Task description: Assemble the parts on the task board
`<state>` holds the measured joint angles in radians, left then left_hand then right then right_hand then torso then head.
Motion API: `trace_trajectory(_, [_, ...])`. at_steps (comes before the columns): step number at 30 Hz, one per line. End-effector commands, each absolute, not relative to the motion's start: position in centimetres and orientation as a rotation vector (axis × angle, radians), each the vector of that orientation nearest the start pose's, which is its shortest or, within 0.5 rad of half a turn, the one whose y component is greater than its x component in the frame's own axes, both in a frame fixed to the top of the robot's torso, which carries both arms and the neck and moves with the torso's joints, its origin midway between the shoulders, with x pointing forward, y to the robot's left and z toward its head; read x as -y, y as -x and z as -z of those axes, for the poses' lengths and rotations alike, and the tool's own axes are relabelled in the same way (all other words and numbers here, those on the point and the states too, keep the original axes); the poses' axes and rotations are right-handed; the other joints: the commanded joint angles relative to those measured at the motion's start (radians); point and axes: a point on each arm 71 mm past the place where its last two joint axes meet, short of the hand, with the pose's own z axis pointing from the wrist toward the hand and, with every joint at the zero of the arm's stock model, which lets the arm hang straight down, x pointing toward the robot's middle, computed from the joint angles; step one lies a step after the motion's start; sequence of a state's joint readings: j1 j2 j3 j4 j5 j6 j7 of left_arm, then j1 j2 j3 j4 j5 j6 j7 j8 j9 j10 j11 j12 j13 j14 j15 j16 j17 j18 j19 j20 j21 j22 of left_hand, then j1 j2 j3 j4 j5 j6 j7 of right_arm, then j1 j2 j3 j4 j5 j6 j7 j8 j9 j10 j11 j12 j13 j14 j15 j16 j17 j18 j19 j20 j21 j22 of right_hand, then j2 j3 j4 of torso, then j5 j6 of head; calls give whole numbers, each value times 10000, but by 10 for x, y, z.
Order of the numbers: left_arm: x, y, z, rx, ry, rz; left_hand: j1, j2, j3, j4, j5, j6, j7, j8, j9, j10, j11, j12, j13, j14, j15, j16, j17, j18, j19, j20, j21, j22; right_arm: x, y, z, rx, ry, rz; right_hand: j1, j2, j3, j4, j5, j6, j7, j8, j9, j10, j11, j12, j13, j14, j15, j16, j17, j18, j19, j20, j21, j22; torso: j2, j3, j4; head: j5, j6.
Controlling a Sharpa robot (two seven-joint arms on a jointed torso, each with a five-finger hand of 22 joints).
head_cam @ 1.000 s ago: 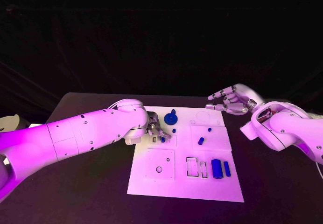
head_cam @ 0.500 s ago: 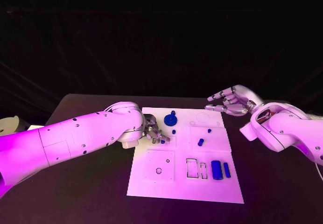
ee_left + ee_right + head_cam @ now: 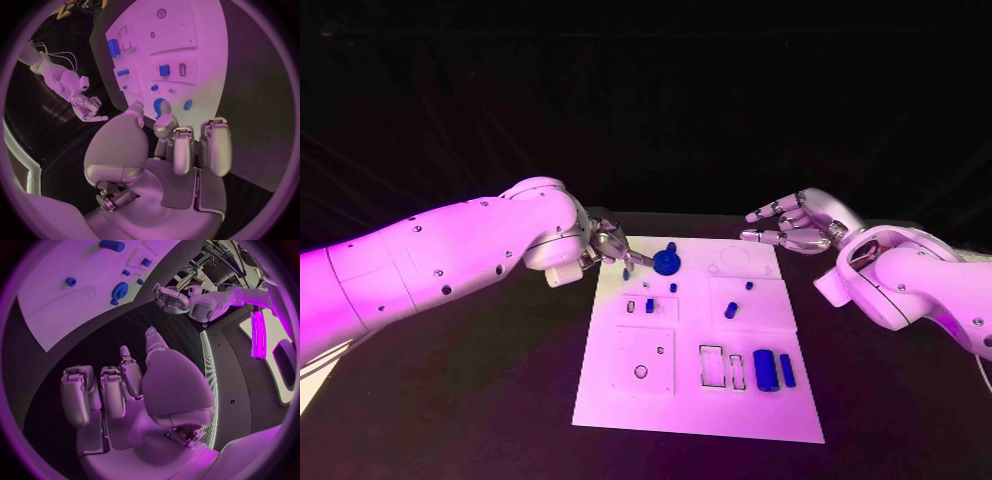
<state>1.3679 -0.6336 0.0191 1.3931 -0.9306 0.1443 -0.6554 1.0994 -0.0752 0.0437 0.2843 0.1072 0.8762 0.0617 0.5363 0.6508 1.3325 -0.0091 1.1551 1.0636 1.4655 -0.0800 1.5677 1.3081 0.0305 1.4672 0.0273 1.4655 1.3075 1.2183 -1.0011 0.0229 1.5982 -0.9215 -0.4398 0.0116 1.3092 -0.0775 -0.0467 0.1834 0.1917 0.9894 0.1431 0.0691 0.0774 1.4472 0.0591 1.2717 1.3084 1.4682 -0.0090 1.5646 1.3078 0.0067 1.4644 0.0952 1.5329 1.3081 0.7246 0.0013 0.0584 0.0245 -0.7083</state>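
Fingers [image 3: 610,243] hover beside blue gear [image 3: 666,263], apart

Head camera looks down on the task board [image 3: 697,340]; both wrist cameras view it obliquely from behind their hands.

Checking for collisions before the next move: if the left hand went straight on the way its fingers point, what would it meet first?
Probably the round blue part standing at the far end of the task board; the left hand points at it in the wrist view. Depth is unclear.
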Motion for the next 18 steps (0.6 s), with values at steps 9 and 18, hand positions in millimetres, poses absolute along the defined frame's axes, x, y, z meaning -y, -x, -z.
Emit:
trace_trajectory(9, [-154,-562,137,-22498,2247,3667,530,146,-295,51,47,-101,219,-547,-783,-238,156,-253,-356,1053,221,31,2627,85,343,208,-78,1057,260,-483,144,-15618,-3954,-8934,-74,-1,-50,-4,58,94,6,4,15,-82,-6,-34,1028,991,-52,-22,2494,122,650,-39,-59,1876,43,-19,-25,60,53])
trace_trajectory(18, [-154,-576,153,-23072,1841,2865,493,250,-531,53,19,343,110,-379,-933,-104,76,-79,-223,1053,176,31,2627,51,418,198,36,1224,258,-483,145,-15658,-3936,-8983,-72,4,-53,-3,62,94,6,4,15,-81,-6,-32,1029,991,-52,-20,2496,122,650,-39,-60,1875,94,-37,-65,101,54])
